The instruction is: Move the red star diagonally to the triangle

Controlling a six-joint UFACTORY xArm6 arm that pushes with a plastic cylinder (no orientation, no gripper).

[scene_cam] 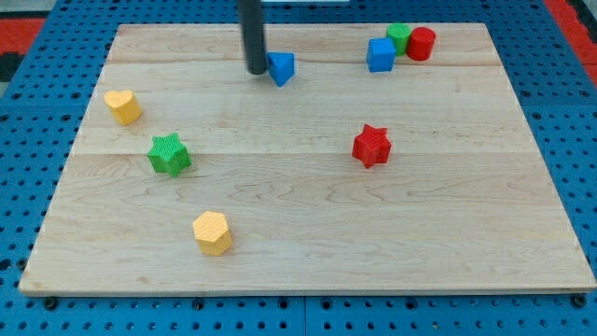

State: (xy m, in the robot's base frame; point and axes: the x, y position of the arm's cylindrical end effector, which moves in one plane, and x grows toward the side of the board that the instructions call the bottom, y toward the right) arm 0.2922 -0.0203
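Robot lab bench; wooden board point(308, 233), blue pegboard point(28, 187)

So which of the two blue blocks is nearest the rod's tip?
The blue triangle, just right of my tip; the blue cube sits far right.

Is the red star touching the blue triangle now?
No, the red star lies apart from the blue triangle, lower and toward the view's right; my tip is beside the triangle.
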